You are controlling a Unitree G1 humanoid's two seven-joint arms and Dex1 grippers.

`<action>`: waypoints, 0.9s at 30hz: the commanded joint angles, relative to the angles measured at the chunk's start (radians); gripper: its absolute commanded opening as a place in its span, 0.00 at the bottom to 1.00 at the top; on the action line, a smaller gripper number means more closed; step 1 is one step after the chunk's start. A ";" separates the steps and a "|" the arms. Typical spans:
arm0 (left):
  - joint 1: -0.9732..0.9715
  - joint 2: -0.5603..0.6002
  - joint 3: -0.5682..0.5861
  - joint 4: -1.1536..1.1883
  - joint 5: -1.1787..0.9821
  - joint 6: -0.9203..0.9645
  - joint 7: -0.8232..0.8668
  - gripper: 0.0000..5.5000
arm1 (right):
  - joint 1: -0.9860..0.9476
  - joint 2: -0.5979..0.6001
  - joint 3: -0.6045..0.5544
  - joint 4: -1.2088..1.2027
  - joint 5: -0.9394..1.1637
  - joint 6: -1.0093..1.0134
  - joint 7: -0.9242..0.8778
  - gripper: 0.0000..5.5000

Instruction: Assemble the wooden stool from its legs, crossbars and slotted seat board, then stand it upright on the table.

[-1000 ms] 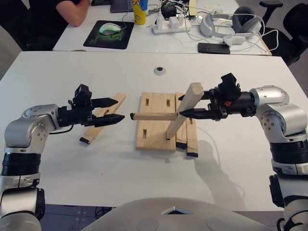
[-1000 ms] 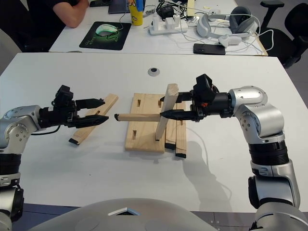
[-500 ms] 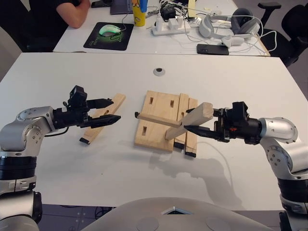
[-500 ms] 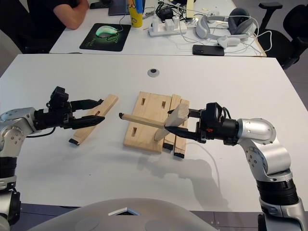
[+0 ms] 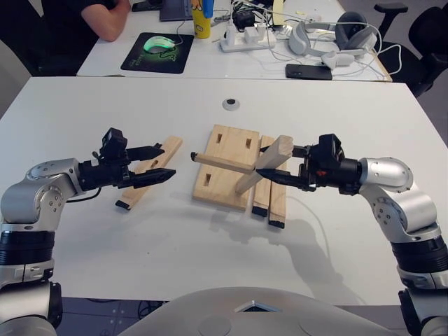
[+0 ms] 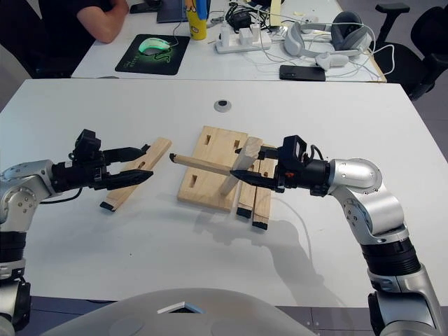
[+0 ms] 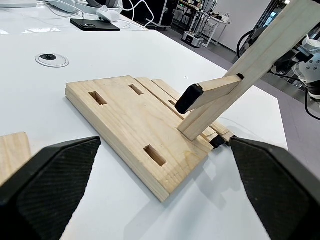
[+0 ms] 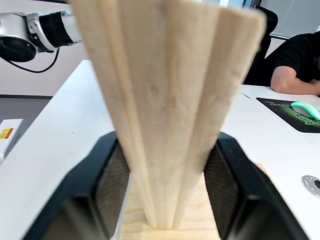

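Leg and crossbar tipped up over the board
My right gripper grips the leg. Half a second ago it was already slanted; now its foot is at the board's right edge, mid-table, not yet slotted, I judge. My left gripper hangs open beside a loose leg.

Tilted leg-crossbar piece over seat board

The seat board, the leg and the crossbar are pale, faintly grained wood; the crossbar's tip is black. The left gripper and right gripper are black, with finely cross-hatched pads. The table is white.
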 commanded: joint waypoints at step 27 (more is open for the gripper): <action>0.017 -0.018 0.023 0.005 0.041 -0.049 0.047 0.87 | -0.214 0.020 -0.253 0.232 -0.037 0.193 -0.115 0.52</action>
